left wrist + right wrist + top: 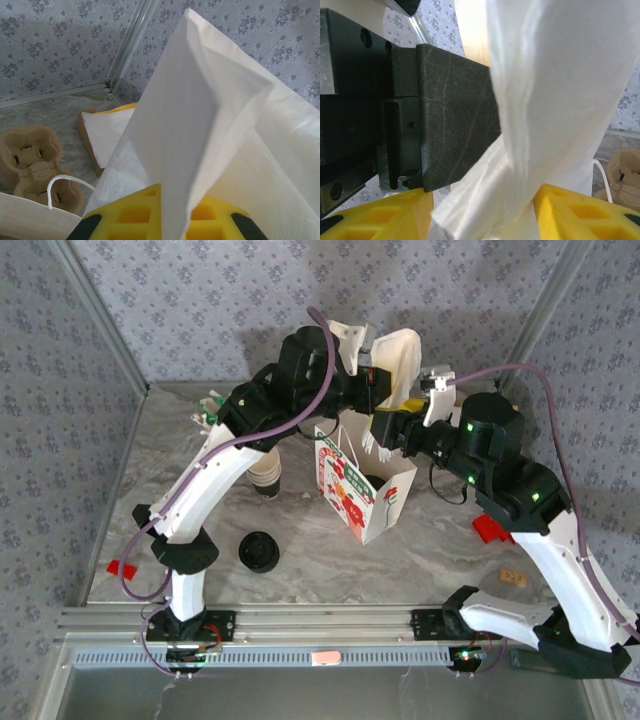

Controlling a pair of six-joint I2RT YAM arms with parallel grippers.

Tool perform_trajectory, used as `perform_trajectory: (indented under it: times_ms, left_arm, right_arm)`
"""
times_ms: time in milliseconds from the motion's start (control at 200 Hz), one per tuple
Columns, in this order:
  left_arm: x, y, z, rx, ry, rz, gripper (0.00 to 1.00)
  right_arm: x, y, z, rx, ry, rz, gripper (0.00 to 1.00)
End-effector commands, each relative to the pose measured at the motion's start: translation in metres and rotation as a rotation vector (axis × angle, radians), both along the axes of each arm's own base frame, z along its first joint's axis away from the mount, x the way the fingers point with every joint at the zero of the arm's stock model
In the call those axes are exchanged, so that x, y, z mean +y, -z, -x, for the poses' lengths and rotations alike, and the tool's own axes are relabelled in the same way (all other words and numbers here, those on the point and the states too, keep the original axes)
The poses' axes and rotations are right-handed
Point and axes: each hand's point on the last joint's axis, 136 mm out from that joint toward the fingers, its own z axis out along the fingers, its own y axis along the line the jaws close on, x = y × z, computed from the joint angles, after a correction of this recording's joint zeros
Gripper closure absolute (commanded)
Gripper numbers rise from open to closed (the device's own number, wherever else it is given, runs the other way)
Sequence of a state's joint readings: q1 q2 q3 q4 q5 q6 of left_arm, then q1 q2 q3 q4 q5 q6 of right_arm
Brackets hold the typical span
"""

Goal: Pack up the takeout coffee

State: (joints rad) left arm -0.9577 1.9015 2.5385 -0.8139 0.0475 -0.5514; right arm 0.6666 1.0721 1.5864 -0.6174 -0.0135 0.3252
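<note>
left pincer (162,220) clamps a white napkin (200,100), apparently above the paper bag (350,490).

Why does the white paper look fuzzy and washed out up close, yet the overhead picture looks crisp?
Right wrist view: the white paper sheet hangs almost against the lens, so it blurs and nearly bleaches out. Left wrist view: dimly lit, folds readable, yellow plastic fingers soft at the bottom edge. Top external view: even light, faint shadows on the grey marbled table, all sharp.
</note>
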Motion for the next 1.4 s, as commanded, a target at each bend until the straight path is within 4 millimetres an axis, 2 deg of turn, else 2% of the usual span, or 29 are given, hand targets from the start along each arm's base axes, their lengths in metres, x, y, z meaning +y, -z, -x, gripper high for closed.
perform_trajectory:
  times_ms: [0,655,840,1044,1399]
  left_arm:
    - [-0.019,-0.013,0.026,0.013,0.096,0.059,0.92]
    - [-0.021,-0.016,0.028,0.03,0.106,0.079,0.92]
    - [-0.022,-0.012,0.027,0.035,0.103,0.066,0.92]
    - [-0.02,-0.012,0.027,0.033,0.095,0.058,0.92]
    - [-0.02,-0.015,0.028,0.031,0.096,0.069,0.92]
  right_arm:
    - [0.009,0.007,-0.001,-0.004,-0.026,0.022,0.42]
    - [0.007,0.024,-0.002,-0.073,-0.024,0.106,0.36]
    - [0.004,0.014,-0.004,-0.107,-0.002,0.077,0.36]
    - [-0.009,0.003,-0.001,-0.139,0.047,0.055,0.38]
    - [-0.025,0.008,-0.01,-0.106,0.159,0.044,0.43]
